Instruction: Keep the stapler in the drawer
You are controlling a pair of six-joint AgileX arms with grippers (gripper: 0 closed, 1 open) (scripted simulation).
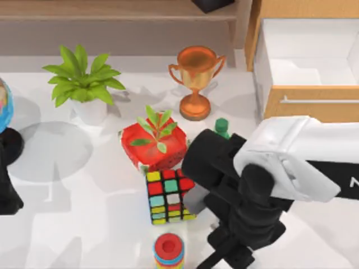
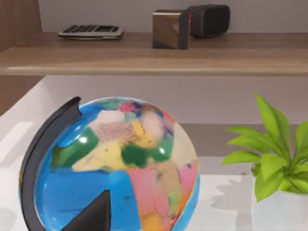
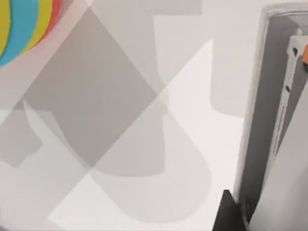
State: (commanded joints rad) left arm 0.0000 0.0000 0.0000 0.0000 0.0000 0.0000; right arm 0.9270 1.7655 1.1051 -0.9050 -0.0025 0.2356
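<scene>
While the right arm (image 1: 291, 162) hangs over the table's front right area, its black wrist covers the spot beside the Rubik's cube (image 1: 168, 196), so I can't tell how far the right gripper is open or whether it has hold of anything. Right wrist view has the stapler (image 3: 276, 125) close up: a light-grey body with a small orange part, lying on the white tabletop (image 3: 144, 120) right at the camera, with a dark gripper piece at its lower end. The ring stack (image 3: 24, 21) sits well apart from it across bare table.

The drawer (image 1: 311, 101) is pulled open at the far right, silver bar handle facing the table, and the visible part of its white inside holds nothing. Its front edge is just behind the right arm.

Mid-table is crowded: red planter (image 1: 154, 145) touching the cube, green bottle (image 1: 222, 128) against the arm, trophy (image 1: 196, 81) behind. Open room lies front left.

Left arm (image 1: 8, 179) is parked at the left edge by the globe (image 2: 110, 168); can't tell its gripper state.
</scene>
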